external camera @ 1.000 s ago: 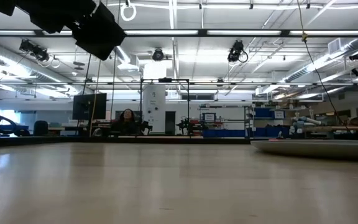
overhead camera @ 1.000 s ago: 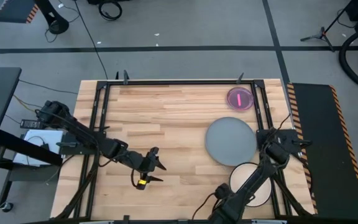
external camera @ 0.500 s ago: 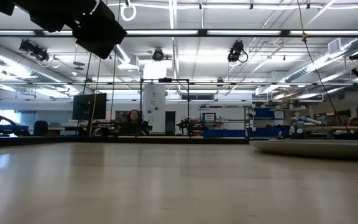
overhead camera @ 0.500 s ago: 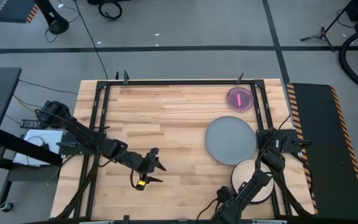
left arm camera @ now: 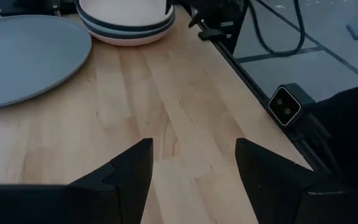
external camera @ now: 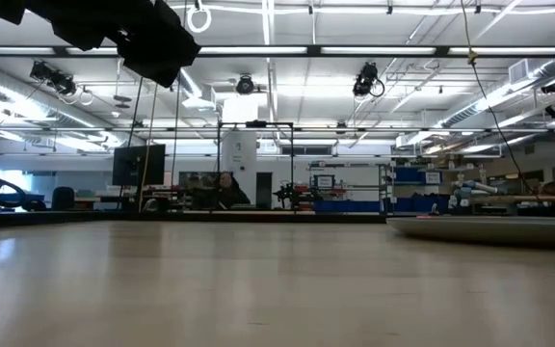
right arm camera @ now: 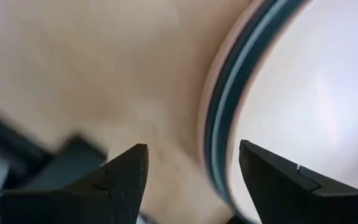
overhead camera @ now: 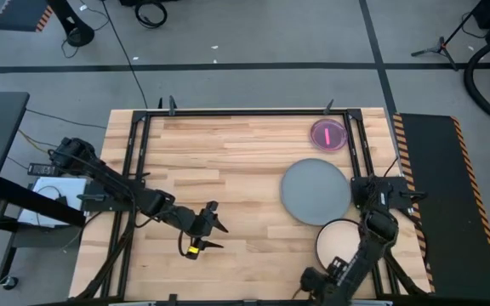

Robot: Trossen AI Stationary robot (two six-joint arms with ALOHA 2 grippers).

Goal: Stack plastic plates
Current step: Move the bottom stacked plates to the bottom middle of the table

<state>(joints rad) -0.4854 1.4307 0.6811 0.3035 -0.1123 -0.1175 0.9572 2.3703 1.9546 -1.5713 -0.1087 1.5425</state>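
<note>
Plate stack [overhead camera: 344,244] lies flat; right hand [right arm camera: 191,186] gapes empty beside its rim.

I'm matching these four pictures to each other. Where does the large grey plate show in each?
High view: large grey plate, right of centre on the table.
Low view: a thin flat edge at the right.
Left wrist view: upper left corner.
Right wrist view: not in it.
Shared landmark: the cream-topped stack beside it.

Wooden table [overhead camera: 228,170]; person [external camera: 224,188] beyond it.
</note>
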